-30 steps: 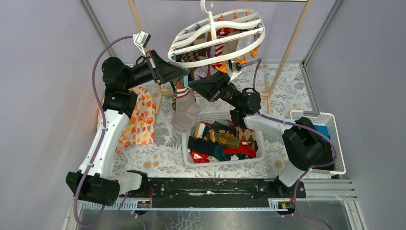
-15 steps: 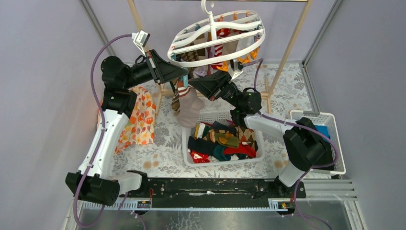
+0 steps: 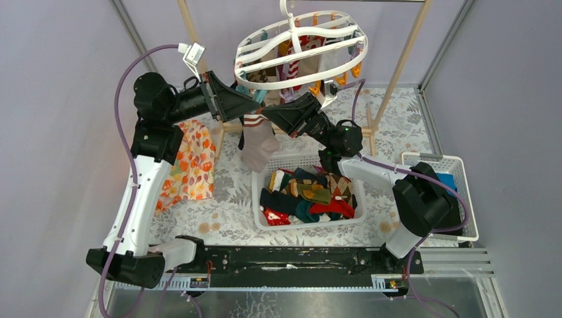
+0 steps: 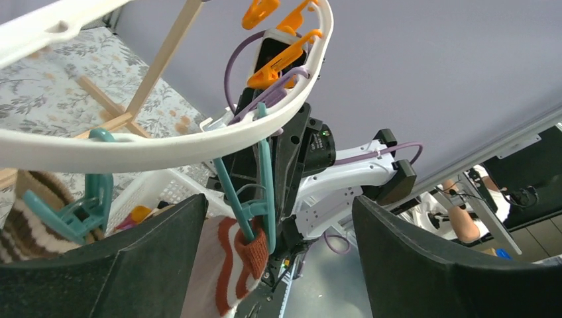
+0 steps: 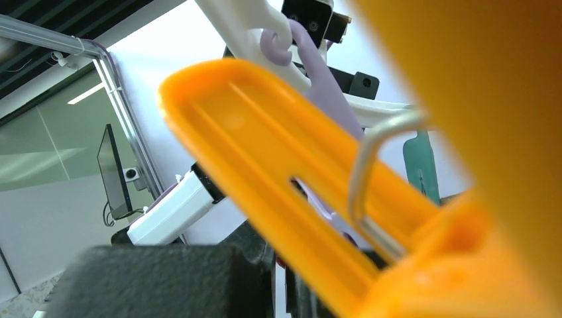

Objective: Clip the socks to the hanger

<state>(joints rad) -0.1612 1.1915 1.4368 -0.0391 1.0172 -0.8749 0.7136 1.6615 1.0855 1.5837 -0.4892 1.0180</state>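
Our left gripper (image 4: 278, 212) stands wide open, its dark fingers (image 4: 152, 258) well apart. Between them dangles a teal clip (image 4: 267, 189), and its lower end pinches the orange-and-white striped cuff of a sock (image 4: 228, 265). Our right gripper (image 3: 270, 117) reaches in from the opposite side, its tip just beside that cuff; it is closed, though an orange clip (image 5: 278, 199) very close to the lens fills its own camera. The teal clip hangs from the white rim of the hanger (image 4: 132, 151), which is hooked high on the wooden rack (image 3: 397, 73). The sock's grey foot droops free over the far left corner of the white basket (image 3: 310, 225); more socks (image 3: 308, 195) lie heaped inside it. An orange floral cloth (image 3: 189, 165) lies beside our left arm.
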